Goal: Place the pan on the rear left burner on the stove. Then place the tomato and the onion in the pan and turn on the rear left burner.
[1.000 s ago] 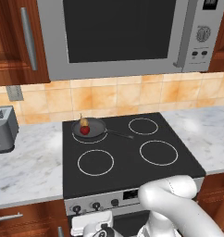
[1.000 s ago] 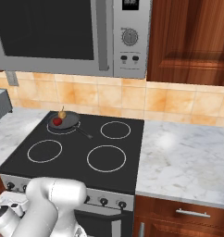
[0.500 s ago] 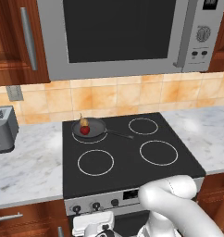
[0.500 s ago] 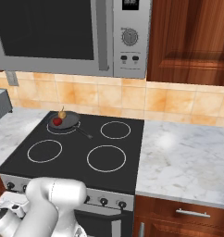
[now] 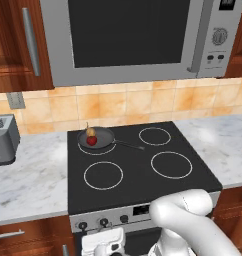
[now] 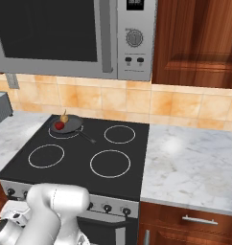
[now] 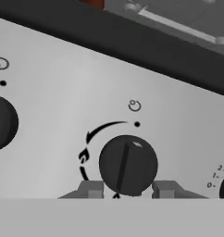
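Gripper [image 7: 127,189] fingertips, mostly cut off, spread either side of one knob [image 7: 127,164]; a second knob [image 7: 2,121] cropped. Pan [image 5: 96,138] holds one tomato [image 5: 92,141], one onion [image 5: 91,132].

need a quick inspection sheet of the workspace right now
surface: black glass stove set between marble counters.
job's things: pan sits on the rear left burner, handle pointing right; tomato and onion lie in the pan.
clutter: toaster on the left counter.
gripper: gripper low at the stove's front panel, fingers either side of a black knob; whether they touch it cannot be told.
cables: nothing seen.
surroundings: microwave above the stove, wooden cabinets, tiled backsplash, wall outlet.
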